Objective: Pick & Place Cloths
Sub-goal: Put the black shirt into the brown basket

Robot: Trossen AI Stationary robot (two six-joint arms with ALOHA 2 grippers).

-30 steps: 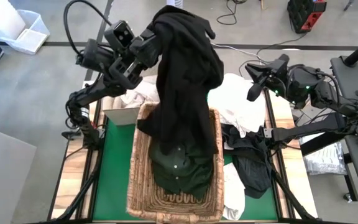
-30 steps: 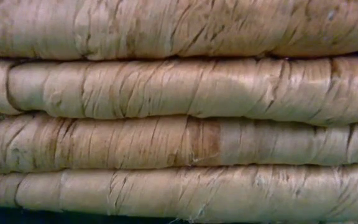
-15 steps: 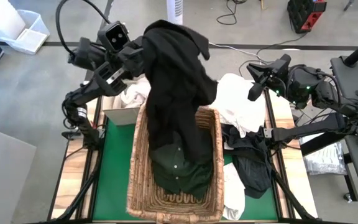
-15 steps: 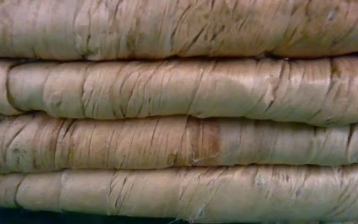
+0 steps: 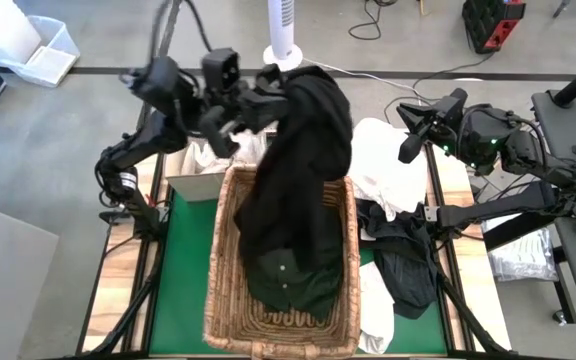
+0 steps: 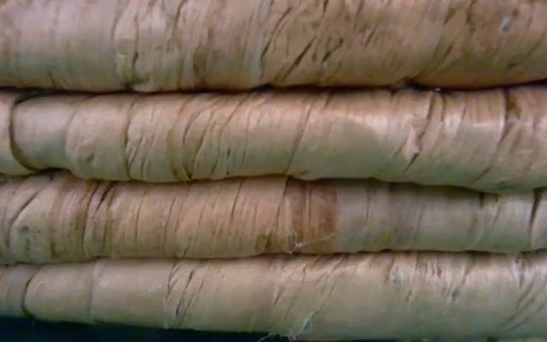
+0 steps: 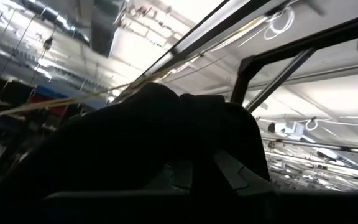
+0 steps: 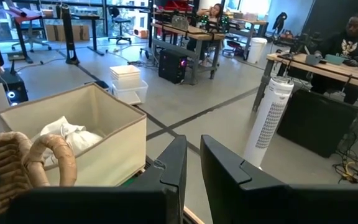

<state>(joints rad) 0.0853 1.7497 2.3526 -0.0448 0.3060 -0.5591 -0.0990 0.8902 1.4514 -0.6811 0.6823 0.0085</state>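
I have the left gripper clamped on a large black fabric garment, held high over the far end of the woven wicker basket; the garment's lower folds trail down into the basket, so I judge this piece mid-placement and not yet let go. A dark green buttoned shirt already lies inside the basket, which I count as done. On the counter to the right of the basket, a heap of white cloths and a crumpled black garment wait to be picked. A further white cloth lies at the basket's near right corner, and more white fabric sits in a pale open box at the far left. My right gripper waits at the far right, fingers nearly together, holding nothing. Most of the job, by my reckoning, is still ahead.
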